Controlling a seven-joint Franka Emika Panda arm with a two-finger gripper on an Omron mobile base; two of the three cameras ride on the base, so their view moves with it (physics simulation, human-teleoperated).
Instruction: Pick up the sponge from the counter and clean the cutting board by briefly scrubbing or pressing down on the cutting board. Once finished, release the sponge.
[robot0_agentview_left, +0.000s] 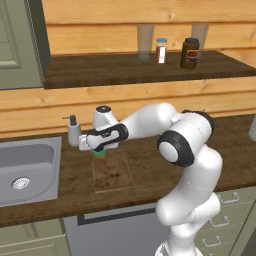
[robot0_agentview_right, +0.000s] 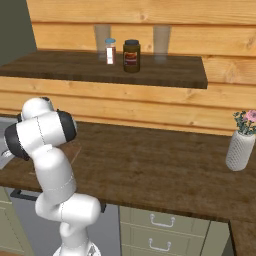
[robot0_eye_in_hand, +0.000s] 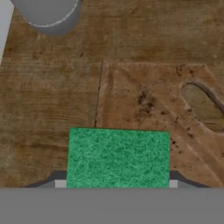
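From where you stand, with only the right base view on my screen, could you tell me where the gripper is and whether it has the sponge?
Observer: The gripper is shut on the sponge; the hand view shows the green pad between the fingertips.
Operator: Thank you. Is it over the cutting board yet?
Observer: Yes. In the left base view the sponge sits at the far end of the cutting board, the end nearest the wall.
Operator: Is the board dirty?
Observer: Dark speckles show on the board in both the left base view and the hand view.
Operator: Anything close beside the hand?
Observer: A soap dispenser stands just to its left, between it and the sink.
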